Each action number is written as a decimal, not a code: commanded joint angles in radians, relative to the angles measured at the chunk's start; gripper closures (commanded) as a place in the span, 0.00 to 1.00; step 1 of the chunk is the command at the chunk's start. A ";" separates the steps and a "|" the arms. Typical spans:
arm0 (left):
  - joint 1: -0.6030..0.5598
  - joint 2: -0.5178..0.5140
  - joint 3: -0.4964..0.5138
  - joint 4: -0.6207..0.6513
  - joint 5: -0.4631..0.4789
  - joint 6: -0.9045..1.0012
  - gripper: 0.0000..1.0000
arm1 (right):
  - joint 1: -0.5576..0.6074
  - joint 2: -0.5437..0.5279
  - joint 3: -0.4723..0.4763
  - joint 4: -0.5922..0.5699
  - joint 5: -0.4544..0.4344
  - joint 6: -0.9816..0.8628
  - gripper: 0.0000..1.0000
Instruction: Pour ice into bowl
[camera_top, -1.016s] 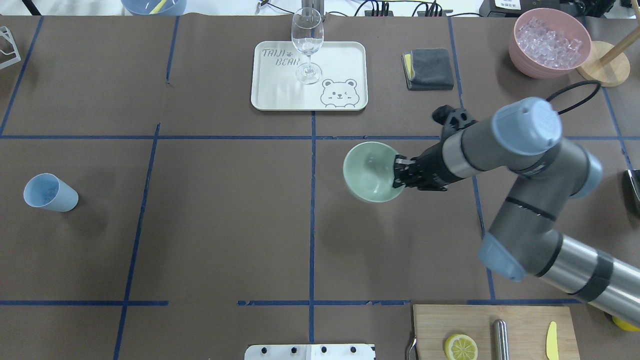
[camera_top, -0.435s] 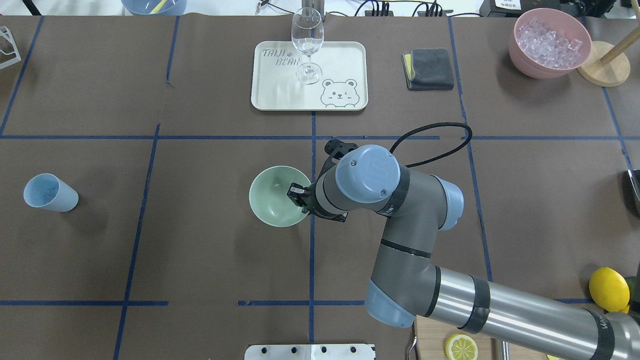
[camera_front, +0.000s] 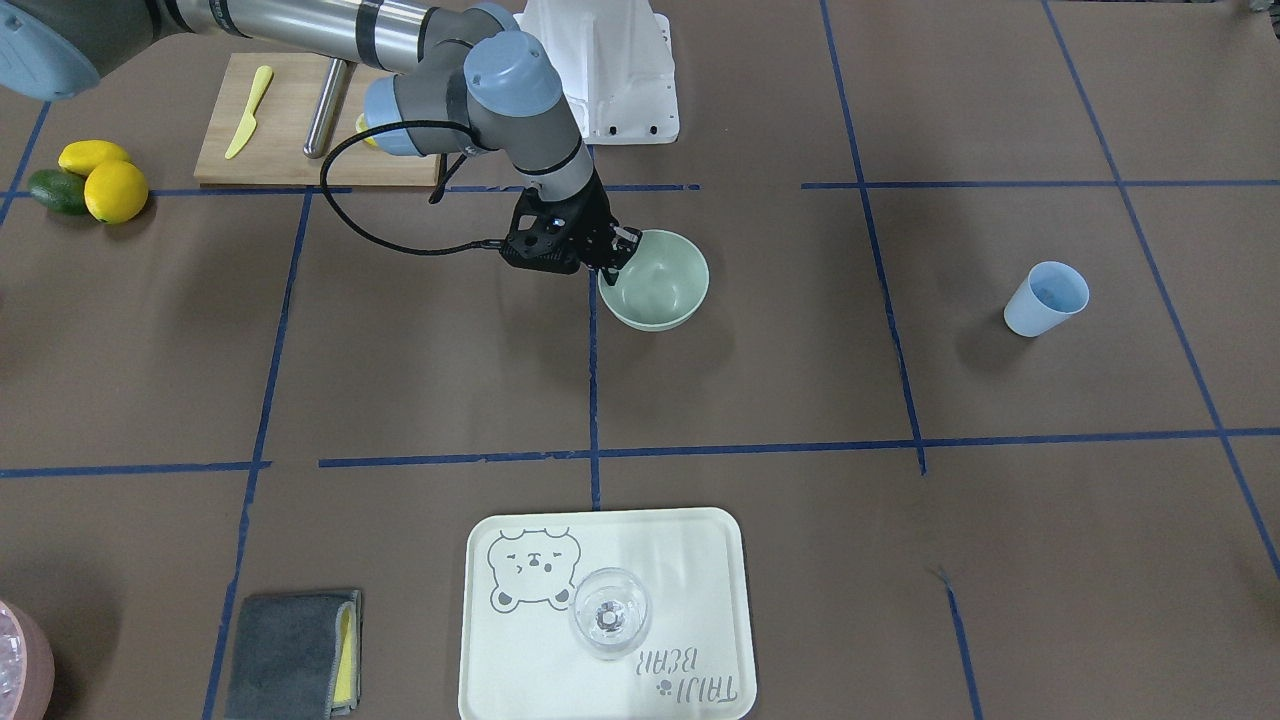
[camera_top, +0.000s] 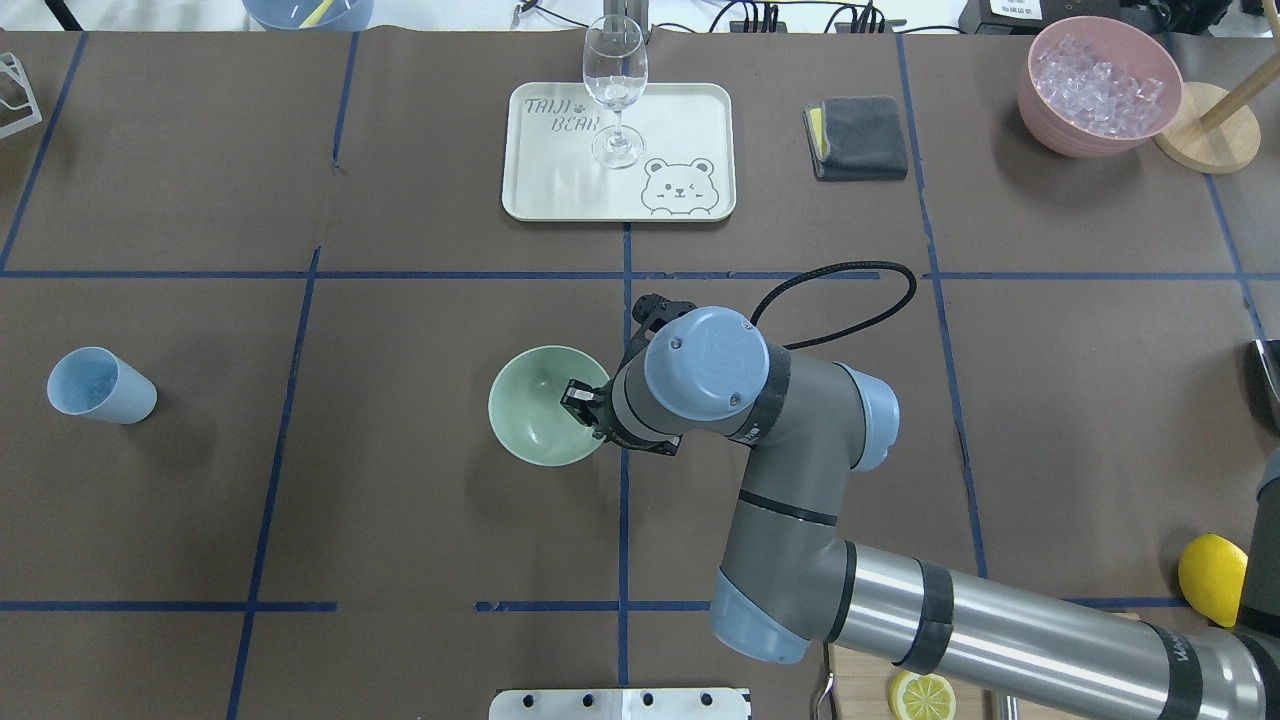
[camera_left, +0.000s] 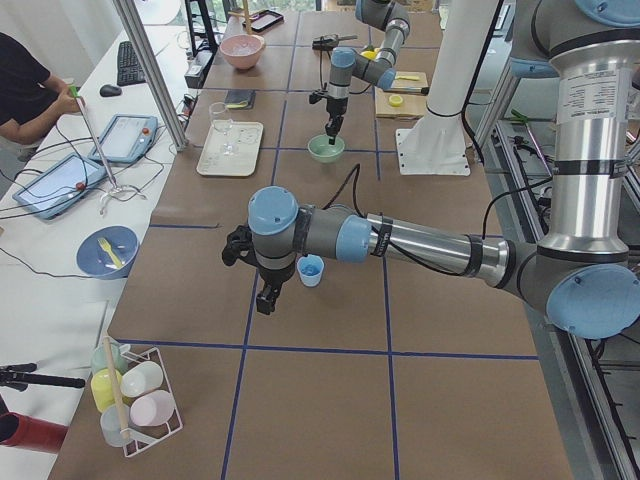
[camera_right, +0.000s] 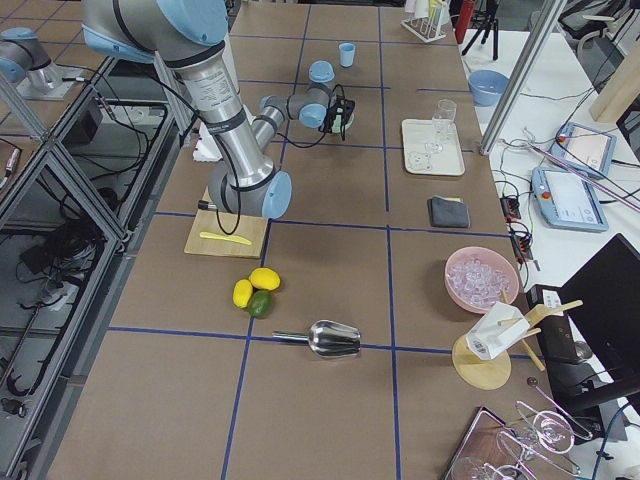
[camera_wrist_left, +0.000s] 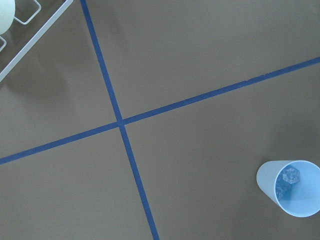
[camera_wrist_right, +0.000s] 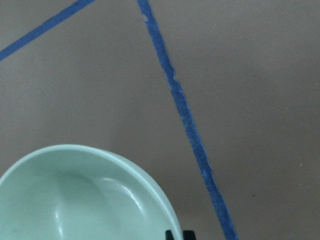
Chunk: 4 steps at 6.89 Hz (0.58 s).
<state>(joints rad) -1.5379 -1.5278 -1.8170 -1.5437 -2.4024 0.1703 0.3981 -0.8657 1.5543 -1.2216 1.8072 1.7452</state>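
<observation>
The pale mint-green bowl (camera_top: 540, 410) is at the table's middle, just left of the centre tape line, low over or on the table; I cannot tell which. It also shows in the front view (camera_front: 662, 290) and the right wrist view (camera_wrist_right: 75, 195), and it is empty. My right gripper (camera_top: 583, 400) is shut on the bowl's right rim. The blue cup (camera_top: 100, 385) stands far left with a few clear ice cubes (camera_wrist_left: 289, 176) inside. My left gripper (camera_left: 268, 298) shows only in the left side view, beside the cup (camera_left: 311, 270); I cannot tell if it is open.
A white tray (camera_top: 680, 110) with a wine glass (camera_top: 615, 90) stands at the back, a grey cloth (camera_top: 858, 137) to its right. A pink bowl (camera_top: 1040, 100) full of ice is at the back right. A cutting board (camera_front: 290, 140), lemons (camera_front: 115, 190) and a scoop (camera_right: 330, 340) lie near the robot's right.
My right arm has carried the bowl leftward from right of the centre tape line to just left of it, and lower. The blue cup has not moved.
</observation>
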 joint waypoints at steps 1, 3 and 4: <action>0.001 0.000 -0.002 0.000 -0.014 0.000 0.00 | -0.002 0.027 -0.040 0.001 -0.008 0.005 1.00; 0.012 0.000 -0.002 0.000 -0.014 0.000 0.00 | -0.004 0.027 -0.037 0.001 -0.008 0.019 0.01; 0.015 0.000 -0.001 0.002 -0.032 0.000 0.00 | -0.002 0.025 -0.024 0.004 -0.005 0.019 0.00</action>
<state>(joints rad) -1.5286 -1.5279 -1.8191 -1.5428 -2.4203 0.1703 0.3949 -0.8399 1.5203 -1.2196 1.8002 1.7599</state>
